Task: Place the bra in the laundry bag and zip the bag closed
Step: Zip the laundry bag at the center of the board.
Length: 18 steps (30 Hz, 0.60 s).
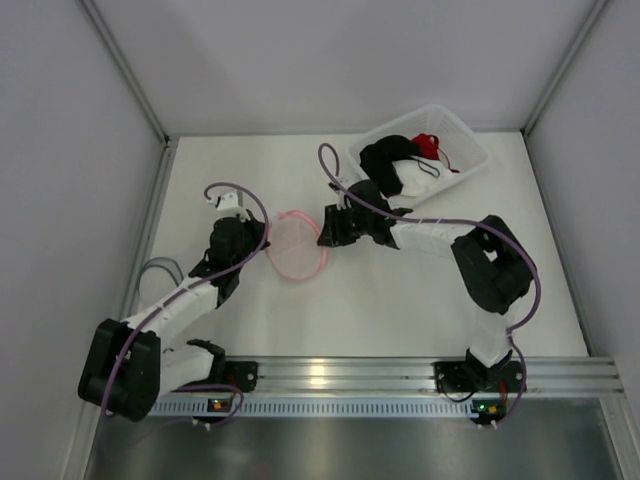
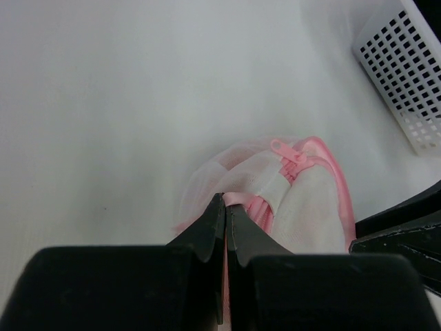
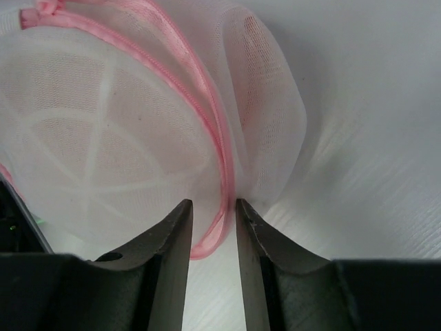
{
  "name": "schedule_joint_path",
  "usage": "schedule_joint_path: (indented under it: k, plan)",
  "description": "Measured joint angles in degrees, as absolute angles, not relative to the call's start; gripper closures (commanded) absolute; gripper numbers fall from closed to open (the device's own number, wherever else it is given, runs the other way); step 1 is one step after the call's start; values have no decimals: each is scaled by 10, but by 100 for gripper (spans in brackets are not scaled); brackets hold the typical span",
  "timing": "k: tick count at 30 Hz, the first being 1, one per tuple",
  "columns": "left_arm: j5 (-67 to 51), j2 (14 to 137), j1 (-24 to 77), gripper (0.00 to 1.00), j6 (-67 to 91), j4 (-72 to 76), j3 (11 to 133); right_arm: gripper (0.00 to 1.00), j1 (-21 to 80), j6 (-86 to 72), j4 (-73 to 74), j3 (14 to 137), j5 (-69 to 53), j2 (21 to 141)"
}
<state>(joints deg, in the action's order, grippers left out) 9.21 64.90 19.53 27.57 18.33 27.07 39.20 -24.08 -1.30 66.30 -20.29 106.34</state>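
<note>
The laundry bag (image 1: 297,245), a round white mesh pouch with a pink rim, lies mid-table between my two grippers. My left gripper (image 2: 226,200) is shut on the bag's pink edge at its left side, and the pink zipper pull (image 2: 284,148) lies just beyond the fingertips. My right gripper (image 3: 213,205) stands at the bag's right side. Its jaws are narrowly apart, with the pink rim (image 3: 222,172) running between them. The bra (image 1: 392,160), black with a thin strap, lies in the white basket (image 1: 470,135) beside a red piece (image 1: 428,146).
The perforated basket (image 2: 406,76) stands at the back right, close behind the right arm. Grey walls enclose the table on the left, back and right. A metal rail (image 1: 400,375) carrying both arm bases runs along the near edge.
</note>
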Motion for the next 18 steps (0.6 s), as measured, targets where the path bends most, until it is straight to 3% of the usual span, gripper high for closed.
schedule_joint_path:
  k: [3,7,14,18]
  plan:
    - [62,674,185,100,239,196,279,69,393,-238,-15,663,-196,1071]
    - [14,722,170,100,198,210,316,100,397,-227,-16,663,-179,1078]
    - [-71,814,139,100,175,235,386,100,399,-243,-36,643,-157,1071]
    - [-101,871,136,61,184,237,447,100,400,-286,-53,581,-138,1032]
